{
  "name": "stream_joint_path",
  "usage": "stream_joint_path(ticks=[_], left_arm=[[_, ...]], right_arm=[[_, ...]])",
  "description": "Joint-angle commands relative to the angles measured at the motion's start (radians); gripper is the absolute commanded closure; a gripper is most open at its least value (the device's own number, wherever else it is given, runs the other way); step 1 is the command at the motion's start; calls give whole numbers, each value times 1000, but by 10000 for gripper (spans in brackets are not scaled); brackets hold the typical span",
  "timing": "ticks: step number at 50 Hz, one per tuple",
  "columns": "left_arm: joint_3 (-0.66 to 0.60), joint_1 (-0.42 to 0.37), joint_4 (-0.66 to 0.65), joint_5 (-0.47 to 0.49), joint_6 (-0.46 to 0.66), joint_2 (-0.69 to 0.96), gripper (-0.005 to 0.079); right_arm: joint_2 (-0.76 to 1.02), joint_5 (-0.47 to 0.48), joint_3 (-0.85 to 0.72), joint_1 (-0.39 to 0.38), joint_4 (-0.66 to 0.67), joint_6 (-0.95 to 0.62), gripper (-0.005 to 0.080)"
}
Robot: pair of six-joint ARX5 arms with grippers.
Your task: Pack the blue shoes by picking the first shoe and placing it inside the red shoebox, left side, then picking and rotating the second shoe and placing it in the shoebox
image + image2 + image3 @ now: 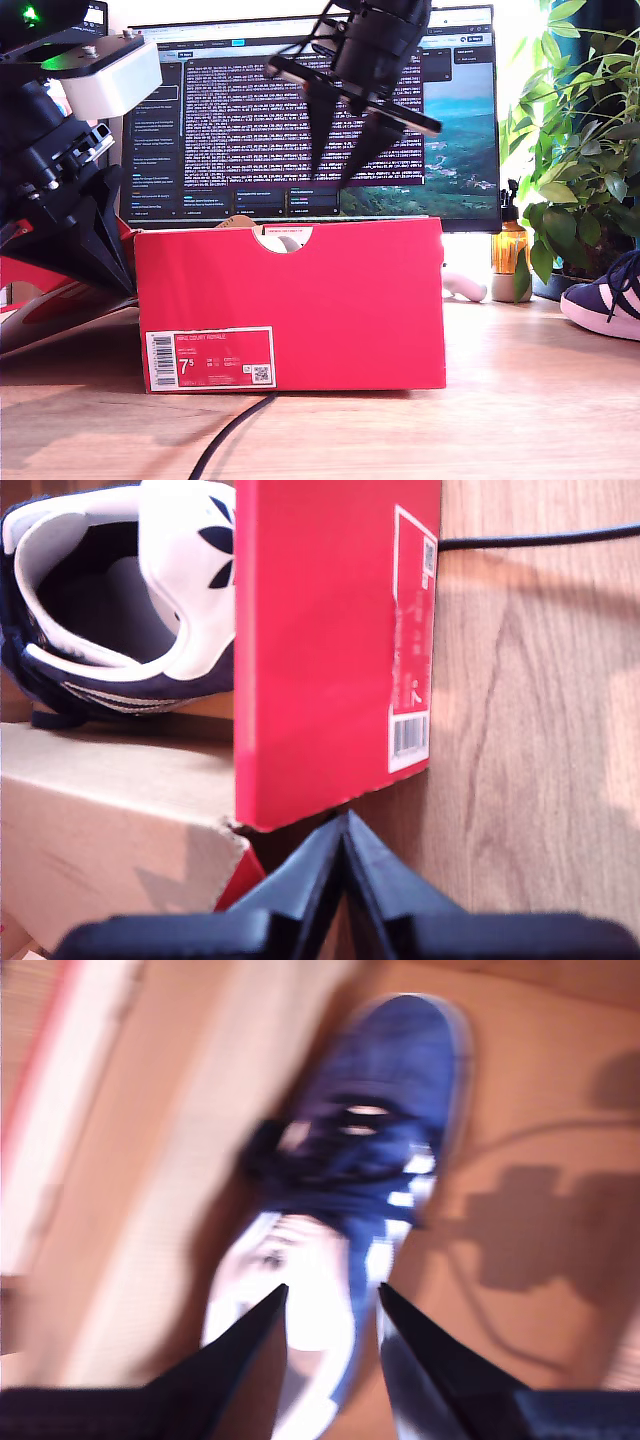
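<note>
Two arms hang over a wooden desk, with a monitor behind. Biggest of the task's things, the red box stands at the middle of the exterior view, its white label and notched edge facing the camera. One blue shoe lies inside the box. A second shoe rests on the desk at the exterior view's right edge, well apart from the box. My first gripper sits low beside the box at the exterior view's left, jaws clenched on nothing. My second gripper hovers above the box, jaws released, over the shoe inside. A black cable runs from under the box.
</note>
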Motion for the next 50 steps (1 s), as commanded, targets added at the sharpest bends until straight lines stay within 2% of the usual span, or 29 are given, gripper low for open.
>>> stream_joint_path(ticks=[1,5,32,44,50], left_arm=[[3,0,10,5,-4,12,761],[3,0,10,11,-4,12,761],[3,0,26,29,-3,11,761],[3,0,40,29,-3,12,761],[3,0,40,28,-3,12,761]], right_arm=[[8,10,2,-10,-6,-6,629],[19,21,2,-11,-9,-9,773],[190,20,1,-1,-20,11,763],[204,-18,1,21,43,55,763],[204,-53,1,49,120,82,763]])
